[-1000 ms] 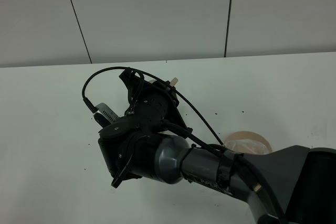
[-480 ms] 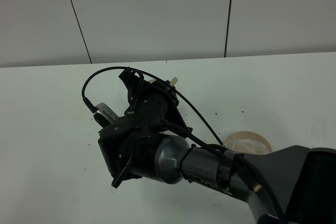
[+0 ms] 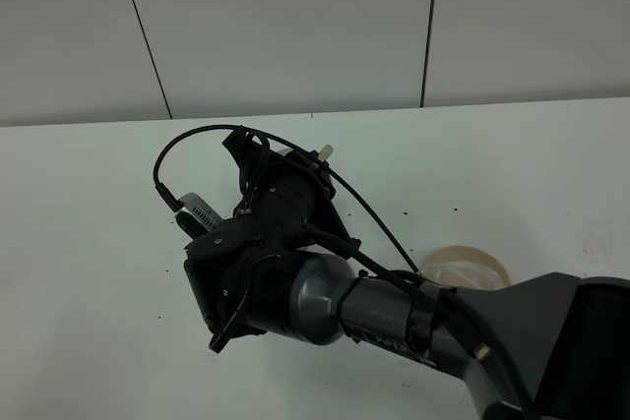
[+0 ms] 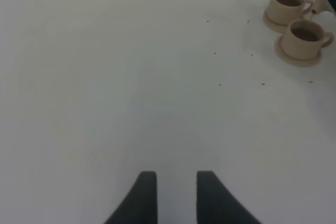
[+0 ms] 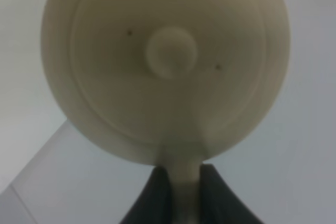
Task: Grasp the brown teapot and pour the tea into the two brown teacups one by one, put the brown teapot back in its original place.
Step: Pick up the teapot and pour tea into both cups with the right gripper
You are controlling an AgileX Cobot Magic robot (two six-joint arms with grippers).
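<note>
White tabletop (image 4: 131, 77): you're clamping the right gripper (image 5: 181, 190) tight on the squat tan matte teapot (image 5: 165, 61) by its handle, holding it over the two filled tan cups (image 4: 294, 22) for pouring, left gripper (image 4: 176, 192) idling slightly parted, empty.

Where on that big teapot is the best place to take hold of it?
By its straight handle, coming from the side opposite the spout, judging by the right hand, whose fingers are shut on it. The teapot has a wide, round, smooth body with a small lid knob, so the thin handle seems the only part slim enough to pinch firmly.
</note>
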